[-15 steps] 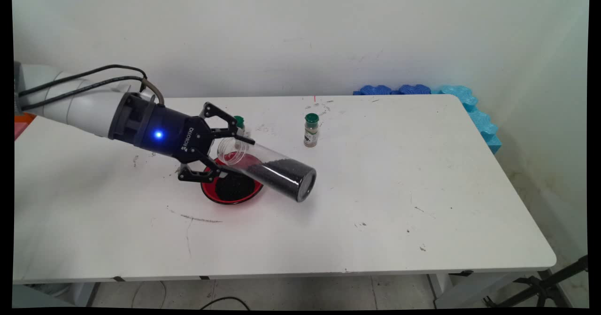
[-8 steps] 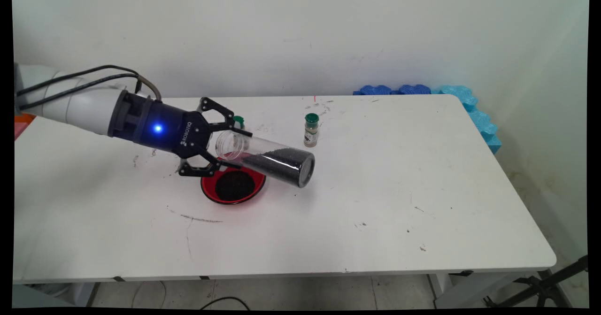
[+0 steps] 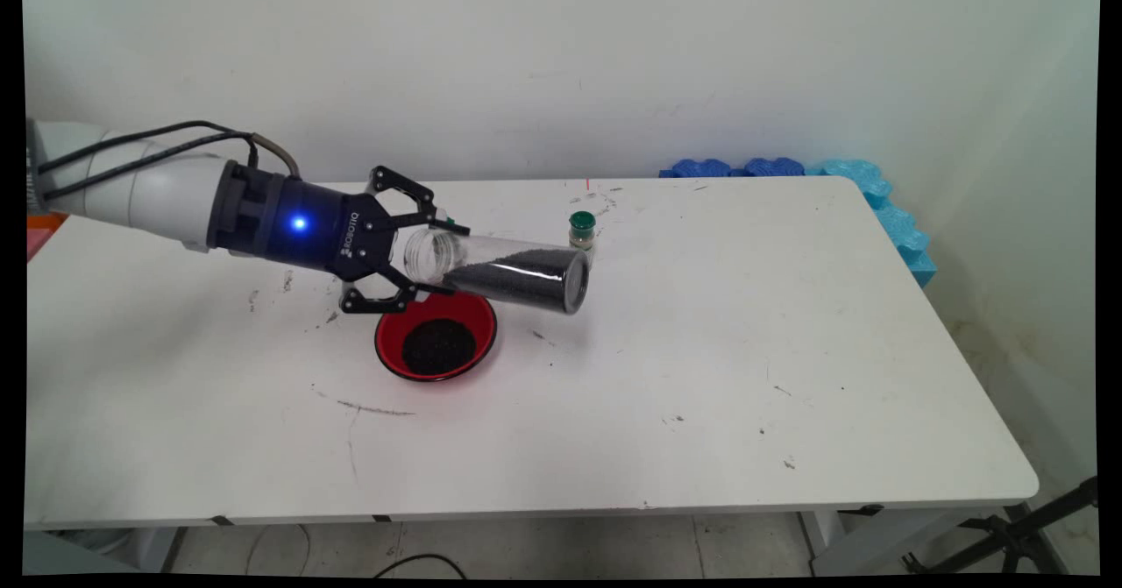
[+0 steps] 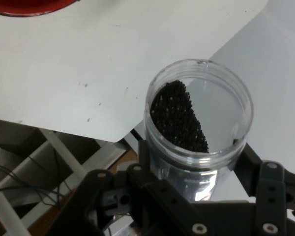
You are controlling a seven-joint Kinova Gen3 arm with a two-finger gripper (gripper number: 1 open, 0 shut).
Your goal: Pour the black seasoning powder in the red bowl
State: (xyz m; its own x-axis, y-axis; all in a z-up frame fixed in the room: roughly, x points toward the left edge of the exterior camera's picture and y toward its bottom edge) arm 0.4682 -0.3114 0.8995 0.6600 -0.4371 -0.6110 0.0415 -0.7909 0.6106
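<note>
a: what is your pincer doing?

b: my black two-finger gripper (image 3: 436,259) is closed on a long clear plastic cylinder jar (image 3: 500,268), gripping it near its open mouth, one finger on each side. in the hand view the jar (image 4: 199,125) rises between my fingers (image 4: 248,157), mouth toward the camera.

a: which way does the jar point?

b: its long axis lies nearly level, held in the air above the table. the open mouth faces my wrist, toward the left of the main view, and the closed base points right, dipping slightly. black granules (image 3: 517,277) lie along its lower side toward the base; the hand view shows them (image 4: 179,118) banked against one wall.

a: what is below it?

b: a round red bowl (image 3: 436,334) stands on the white table (image 3: 701,351), just under my fingers, with a heap of the same black granules in its middle. behind the jar's base stands a small spice bottle with a green cap (image 3: 582,233), partly hidden by it.

a: and the room?

b: the tabletop is scuffed, with dark marks and specks. a plain pale wall (image 3: 561,62) stands behind it, and blue wavy foam pieces (image 3: 824,176) line the far right corner.
</note>
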